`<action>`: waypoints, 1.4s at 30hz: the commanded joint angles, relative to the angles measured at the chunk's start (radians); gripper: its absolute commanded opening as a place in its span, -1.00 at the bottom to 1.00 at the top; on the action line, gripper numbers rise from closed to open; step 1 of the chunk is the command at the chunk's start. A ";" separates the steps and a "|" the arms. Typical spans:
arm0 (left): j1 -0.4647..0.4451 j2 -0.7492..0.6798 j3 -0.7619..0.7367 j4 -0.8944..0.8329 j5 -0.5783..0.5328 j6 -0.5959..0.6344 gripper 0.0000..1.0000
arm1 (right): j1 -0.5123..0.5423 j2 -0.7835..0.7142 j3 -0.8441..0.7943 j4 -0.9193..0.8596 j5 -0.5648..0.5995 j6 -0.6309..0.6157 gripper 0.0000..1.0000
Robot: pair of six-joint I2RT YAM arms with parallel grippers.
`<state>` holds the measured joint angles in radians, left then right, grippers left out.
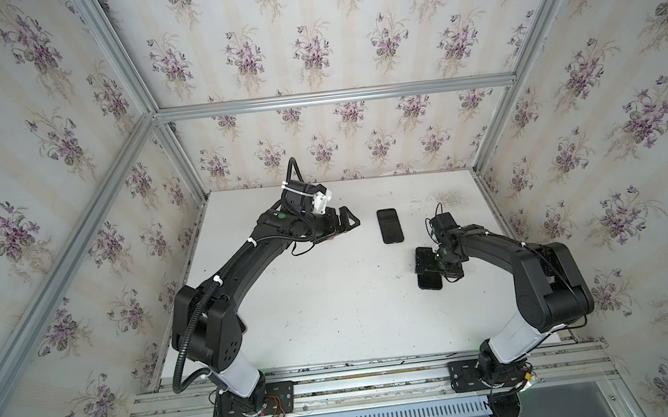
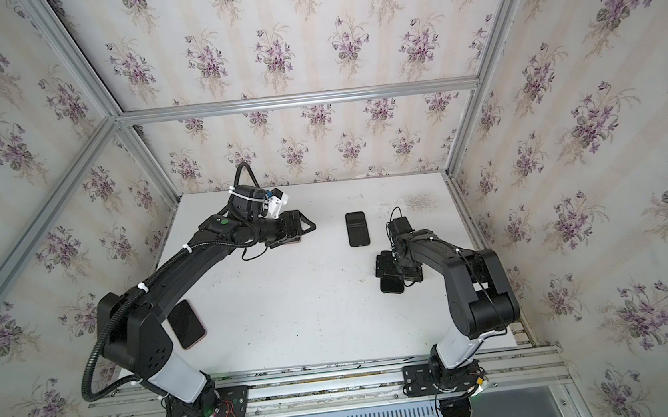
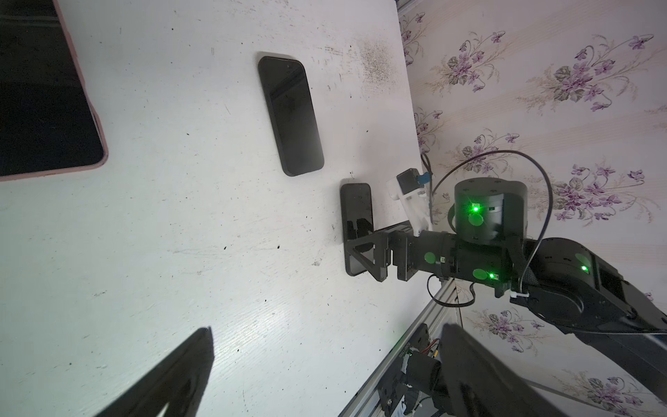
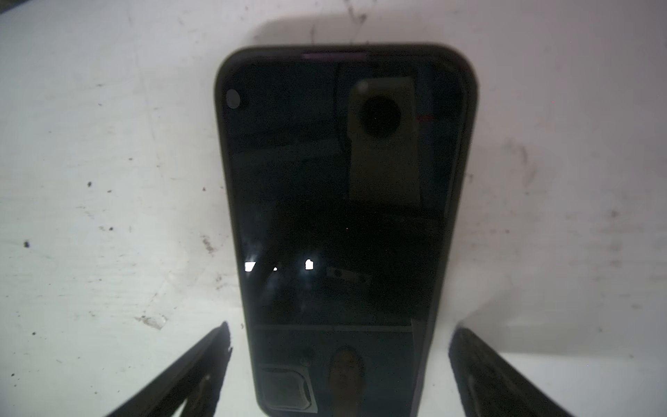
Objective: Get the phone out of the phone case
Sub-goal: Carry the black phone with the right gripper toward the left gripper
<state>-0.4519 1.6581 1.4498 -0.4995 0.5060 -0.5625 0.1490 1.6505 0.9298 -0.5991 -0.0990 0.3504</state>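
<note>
— Starting with the biggest?
— Yes. Walls [image 1: 307, 32] papered in purple flowers on three sides, edged with aluminium rails [image 1: 334, 96]; then a white table [image 1: 335, 322], scuffed and speckled.
— And over it?
— Two black arms, bolted at the near rail [image 1: 361, 378]. As for the left arm [image 1: 245, 260], stretches toward the back of the table, left of centre. As for the right arm [image 1: 539, 277], bends in from the right side.
— Jaws?
— On the left gripper [image 3: 326, 328], spread wide, gripping nothing, only bare table between. On the right gripper [image 4: 341, 328], also spread, straddling one end of the phone [image 4: 335, 198] without touching either edge.
— Where exactly?
— Lies flat, screen up, on the right half of the table, directly below that right gripper. Still sits inside its dark case [image 4: 270, 52], seen as a matte rim round the glass.
— Other handsets?
— A second black phone [image 1: 390, 226] near it, farther back, between the two grippers, touching neither. A pink-cased phone [image 2: 186, 324] partly hidden beneath the left arm's elbow. In the left wrist view, a pink-rimmed slab [image 3: 47, 90] in the top left corner; cannot tell whether holding a phone.
— Smallest details?
— A purple sliver [image 4: 334, 55] at the end rim away from the jaws, and a round lens dot [image 4: 234, 98] in a screen corner.
</note>
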 commanded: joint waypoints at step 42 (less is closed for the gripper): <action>0.021 -0.012 -0.033 0.022 -0.005 0.002 0.99 | 0.035 0.153 0.138 -0.209 0.031 0.048 0.81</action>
<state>-0.4328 1.6508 1.4189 -0.4973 0.4980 -0.5655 0.1802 1.7809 1.0698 -0.7406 -0.0204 0.3752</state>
